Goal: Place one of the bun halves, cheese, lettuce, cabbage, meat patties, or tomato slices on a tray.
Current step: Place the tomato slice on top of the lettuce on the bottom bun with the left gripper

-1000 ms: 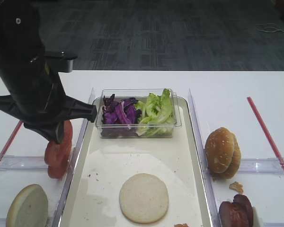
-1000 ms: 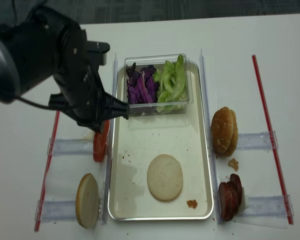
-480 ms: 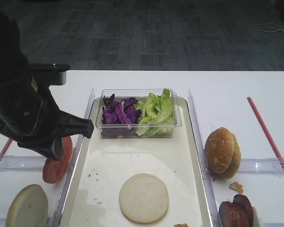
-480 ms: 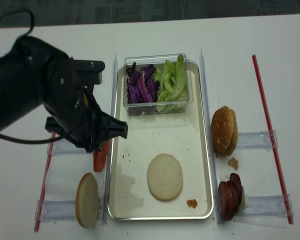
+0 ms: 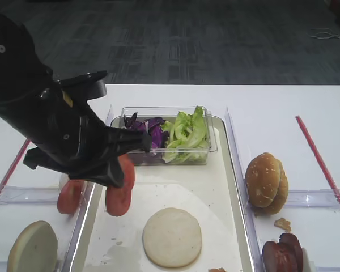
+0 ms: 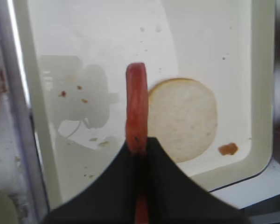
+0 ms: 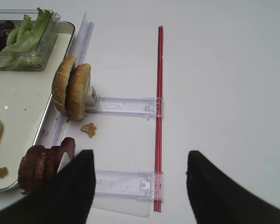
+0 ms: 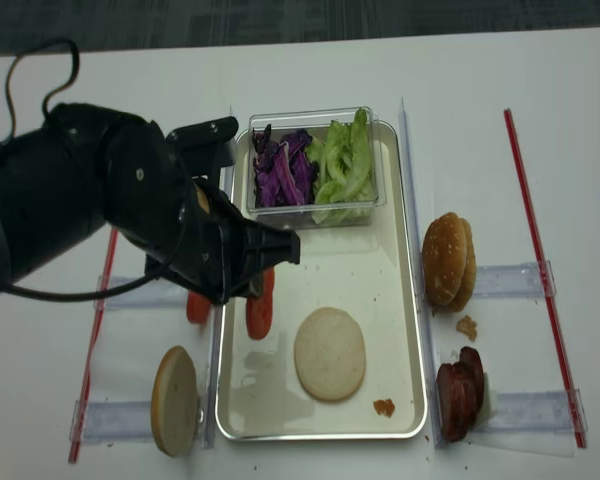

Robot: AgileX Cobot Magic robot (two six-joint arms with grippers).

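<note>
Your left gripper (image 6: 136, 156) is clamped tight on one tomato slice (image 6: 136, 107). You hold it on its edge, so it hangs up and down over the left side of the tray (image 5: 229, 170), just left of the bun half (image 5: 172, 236) lying flat there. That is a good spot, because the slice can drop right beside the bread or on top of it.

The slice is thin, round, red and looks wet and soft, so a hard squeeze may squash it. More tomato slices (image 5: 69, 196) stand outside the tray, at its left rim. The flat bun half is pale and smooth on top. The tray is cream with a shiny rim and some crumbs.

At the far end, a clear tub (image 5: 204, 148) holds purple cabbage (image 5: 144, 135) and curly green lettuce (image 5: 185, 134).

Your right gripper (image 7: 140, 186) is spread apart, holding nothing, near the dark shiny meat patties (image 7: 42, 162).
</note>
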